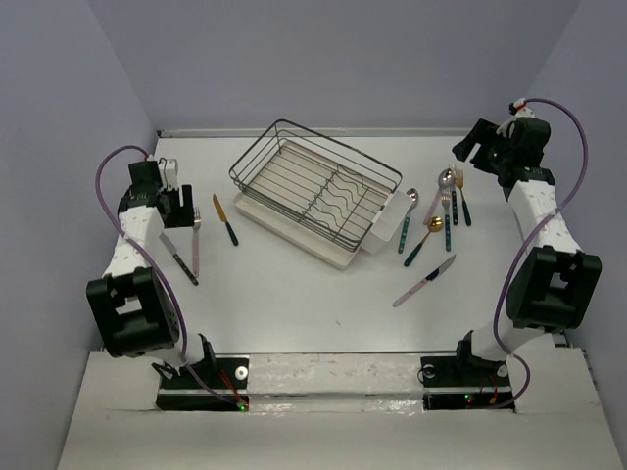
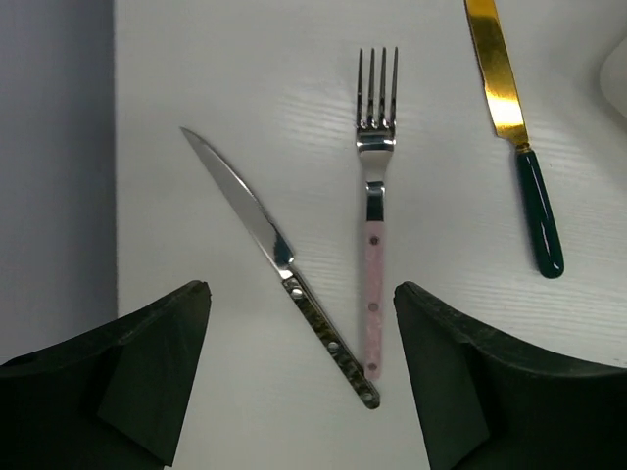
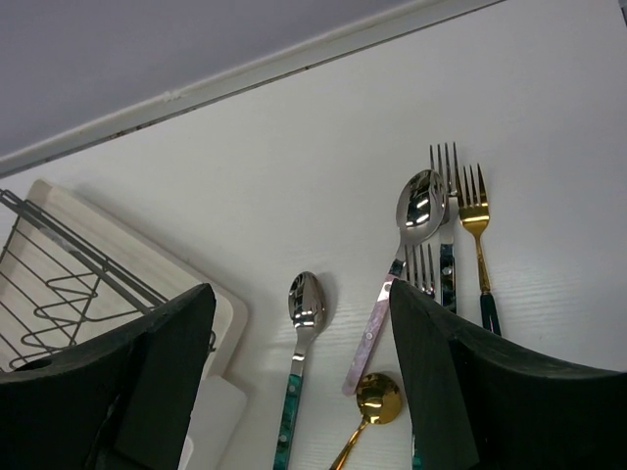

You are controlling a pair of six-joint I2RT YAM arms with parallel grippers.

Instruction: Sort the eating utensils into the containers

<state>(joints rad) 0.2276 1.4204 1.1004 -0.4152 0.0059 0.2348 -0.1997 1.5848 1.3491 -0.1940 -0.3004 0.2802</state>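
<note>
On the left lie a dark-handled knife (image 2: 294,284), a pink-handled fork (image 2: 373,284) and a gold knife with a dark green handle (image 2: 514,127). My left gripper (image 2: 304,392) hovers open and empty above the knife and fork handles; in the top view it (image 1: 182,209) is at the far left. On the right lie a teal spoon (image 3: 299,362), a pink spoon (image 3: 392,294), a gold spoon (image 3: 377,401), two steel forks (image 3: 447,264) and a gold fork (image 3: 477,235). My right gripper (image 3: 304,392) is open and empty above them. The white cutlery holder (image 1: 390,227) sits at the rack's right end.
The black wire dish rack (image 1: 313,186) stands on a cream tray (image 1: 294,235) in the middle. A pink-handled knife (image 1: 424,281) lies apart, nearer the front right. Purple walls close in the left, right and back.
</note>
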